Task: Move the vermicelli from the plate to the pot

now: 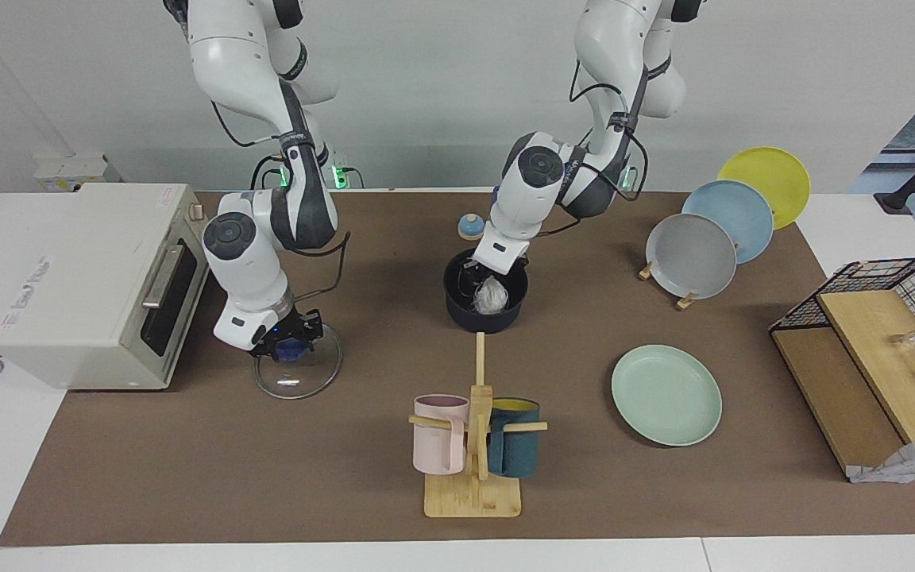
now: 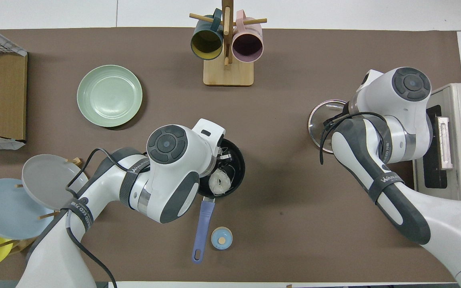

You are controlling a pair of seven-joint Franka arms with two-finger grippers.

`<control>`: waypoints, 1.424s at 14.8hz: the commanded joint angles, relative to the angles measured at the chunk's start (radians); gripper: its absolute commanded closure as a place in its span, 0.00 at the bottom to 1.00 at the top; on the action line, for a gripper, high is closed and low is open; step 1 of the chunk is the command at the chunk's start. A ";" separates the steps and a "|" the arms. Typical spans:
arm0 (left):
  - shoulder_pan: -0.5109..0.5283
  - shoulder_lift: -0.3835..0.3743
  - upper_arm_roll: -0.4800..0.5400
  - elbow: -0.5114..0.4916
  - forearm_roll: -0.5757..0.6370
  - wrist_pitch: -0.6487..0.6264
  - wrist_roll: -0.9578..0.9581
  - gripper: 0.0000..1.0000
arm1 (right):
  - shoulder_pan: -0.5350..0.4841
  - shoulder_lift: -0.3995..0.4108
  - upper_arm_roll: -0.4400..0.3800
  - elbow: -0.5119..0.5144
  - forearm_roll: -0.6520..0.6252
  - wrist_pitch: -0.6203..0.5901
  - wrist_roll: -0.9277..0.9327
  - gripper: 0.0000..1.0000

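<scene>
Left gripper (image 1: pixel 480 280) inside the pot (image 1: pixel 457 314), frame centre; whether its fingers grip, I cannot tell.

Vermicelli (image 2: pixel 219 183) lies in the pot; the plate (image 1: pixel 666 394), lower right, looks bare, so the transfer seems almost done.

One cam sits high across the table (image 1: pixel 187 477), facing the robots, wide enough to catch the whole mat. The other hangs above the robots' end, looking steeply down and forward. Both share the pot (image 1: pixel 485 298) under the left gripper's fingers (image 2: pixel 224 156), just flipped half a turn.
</scene>
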 commanded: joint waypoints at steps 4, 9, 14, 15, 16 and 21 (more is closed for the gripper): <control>0.140 -0.105 0.031 0.285 0.022 -0.478 0.087 0.00 | 0.051 0.008 0.019 0.169 0.007 -0.198 0.052 0.60; 0.342 -0.229 0.037 0.305 0.123 -0.616 0.364 0.00 | 0.252 0.011 0.019 0.351 0.003 -0.420 0.370 0.66; 0.479 -0.252 0.037 0.301 0.165 -0.636 0.600 0.00 | 0.460 0.011 0.021 0.351 -0.005 -0.395 0.743 0.66; 0.479 -0.252 0.037 0.298 0.187 -0.626 0.604 0.00 | 0.483 0.012 0.021 0.349 -0.005 -0.387 0.777 0.66; 0.482 -0.252 0.037 0.298 0.201 -0.615 0.615 0.00 | 0.510 0.012 0.019 0.342 -0.005 -0.365 0.803 0.66; 0.497 -0.245 0.037 0.320 0.235 -0.626 0.621 0.00 | 0.573 0.002 0.021 0.285 -0.008 -0.290 0.914 0.66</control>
